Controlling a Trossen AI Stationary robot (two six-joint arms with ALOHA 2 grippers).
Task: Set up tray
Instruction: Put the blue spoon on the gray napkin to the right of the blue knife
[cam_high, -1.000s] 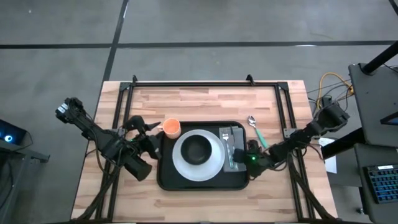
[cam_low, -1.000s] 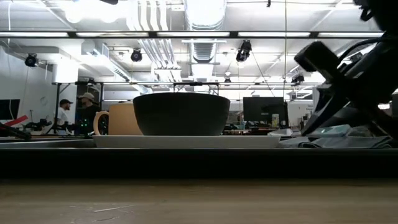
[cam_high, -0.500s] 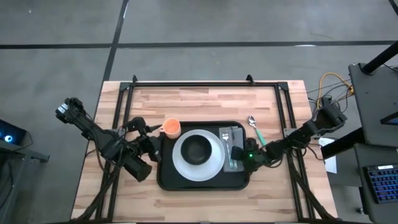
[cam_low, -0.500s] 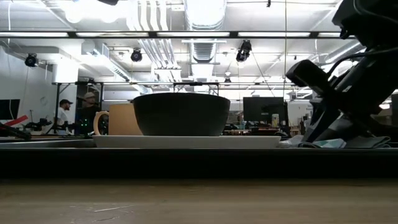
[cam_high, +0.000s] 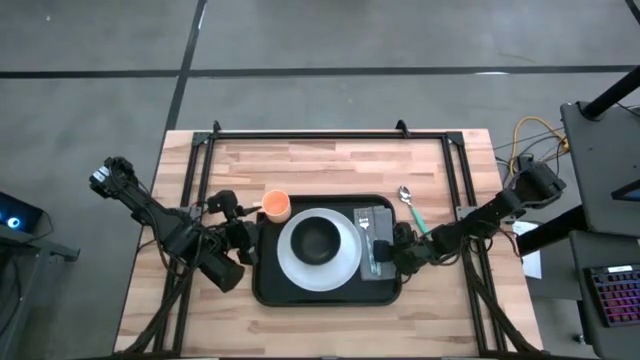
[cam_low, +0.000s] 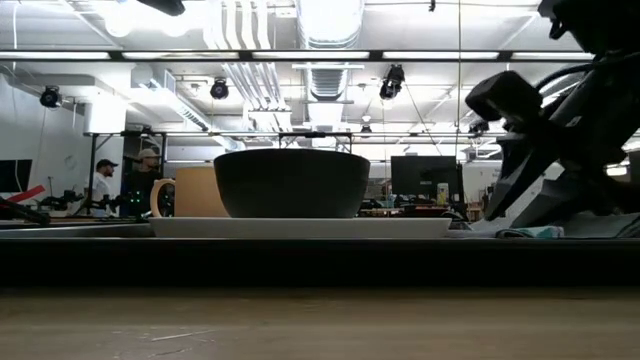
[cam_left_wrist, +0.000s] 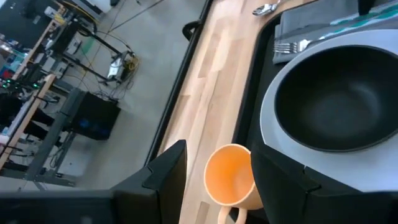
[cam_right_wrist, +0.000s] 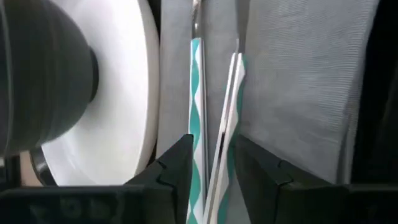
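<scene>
Two arms are flanking the black tray at centre frame in the high view. In the left wrist view, the left gripper is hanging part open above and short of an orange cup. In the right wrist view, the right gripper is sitting parted over teal-handled cutlery on a grey napkin.

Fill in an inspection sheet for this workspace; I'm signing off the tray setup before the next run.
Surface: wooden table, black frame rails along its edges.
Job's things: black tray holds white plate with dark bowl; grey napkin carries fork and teal-handled cutlery.
Clutter: orange mug at the tray's far left corner; teal-handled spoon on the table right of the tray.
Grippers: left gripper part open above and short of the mug; right gripper open over the napkin's cutlery.
Cables: bundle beyond the table's right edge.
Surroundings: people in the room behind.
</scene>
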